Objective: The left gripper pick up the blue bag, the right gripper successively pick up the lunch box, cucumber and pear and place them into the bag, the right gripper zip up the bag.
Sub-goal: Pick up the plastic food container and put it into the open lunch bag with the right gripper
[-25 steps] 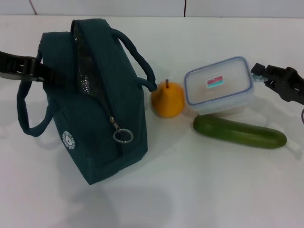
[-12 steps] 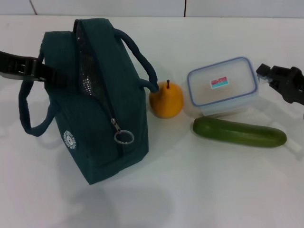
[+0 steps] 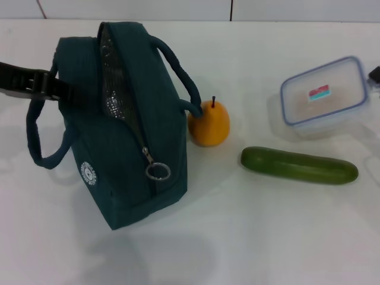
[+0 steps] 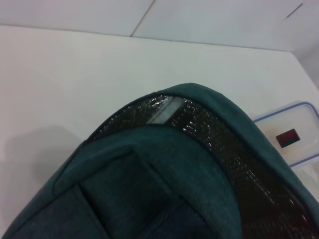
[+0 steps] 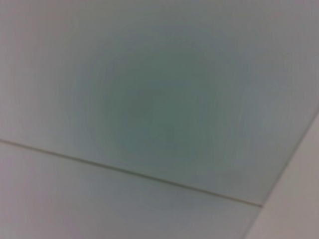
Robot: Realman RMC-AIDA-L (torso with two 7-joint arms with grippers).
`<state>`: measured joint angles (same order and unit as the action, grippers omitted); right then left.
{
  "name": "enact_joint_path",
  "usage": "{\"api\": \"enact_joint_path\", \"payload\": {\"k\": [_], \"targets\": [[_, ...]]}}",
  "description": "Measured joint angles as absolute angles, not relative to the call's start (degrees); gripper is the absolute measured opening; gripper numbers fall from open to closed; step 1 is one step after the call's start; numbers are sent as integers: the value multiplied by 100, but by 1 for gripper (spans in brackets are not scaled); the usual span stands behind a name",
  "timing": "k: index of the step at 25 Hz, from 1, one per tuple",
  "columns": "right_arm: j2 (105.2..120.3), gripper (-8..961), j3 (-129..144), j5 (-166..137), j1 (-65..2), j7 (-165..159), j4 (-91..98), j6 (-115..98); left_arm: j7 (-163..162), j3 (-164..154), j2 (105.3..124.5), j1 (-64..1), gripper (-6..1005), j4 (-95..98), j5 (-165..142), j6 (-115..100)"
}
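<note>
The blue bag (image 3: 127, 130) stands at the left of the table, its zipper partly open and the foil lining showing; it also fills the left wrist view (image 4: 164, 189). My left gripper (image 3: 59, 89) is shut on the bag's far-left end, by the handle. The lunch box (image 3: 323, 95) is tilted and lifted off the table at the far right, held at its right end by my right gripper (image 3: 375, 73), which barely shows at the picture's edge. The box also shows in the left wrist view (image 4: 294, 137). The pear (image 3: 209, 123) stands against the bag's right side. The cucumber (image 3: 298, 165) lies to the right of the pear.
The white table (image 3: 255, 237) reaches to a tiled wall (image 3: 178, 9) at the back. The bag's ring pull (image 3: 158, 172) hangs at its front end. The right wrist view shows only a pale surface with a seam (image 5: 129, 172).
The lunch box has risen and moved right, away from the pear and cucumber, carried by my right gripper, which has slid almost out of view. The bag has tilted slightly; the left gripper holds on.
</note>
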<state>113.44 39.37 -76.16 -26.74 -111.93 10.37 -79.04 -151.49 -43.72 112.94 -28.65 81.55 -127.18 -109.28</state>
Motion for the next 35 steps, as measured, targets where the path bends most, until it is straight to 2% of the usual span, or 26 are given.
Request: {"api": "enact_joint_path", "payload": {"k": [12,20,27,35], "targets": [[11329,108,3938,-6900,-2497,-11471,1037,-8735,-15229,-4359,11225,-2866,43,8132,-12220,-10952],[11435,113,3939,-6662,-2786,-11694,1037,-9391,-15335,-4359,11137,-2871,43,8132,-12189,-10990],[11563,118,4002,-6644,-3589,-11757,917,-9916,-15397,-4390,11127,-2915,43,8130,-12182,-11041],[11597,123,4008,-6660,-4602,-11837,559,-10050,-15358,-4414,11130,-2912,43,8057,-12182,-11042]]}}
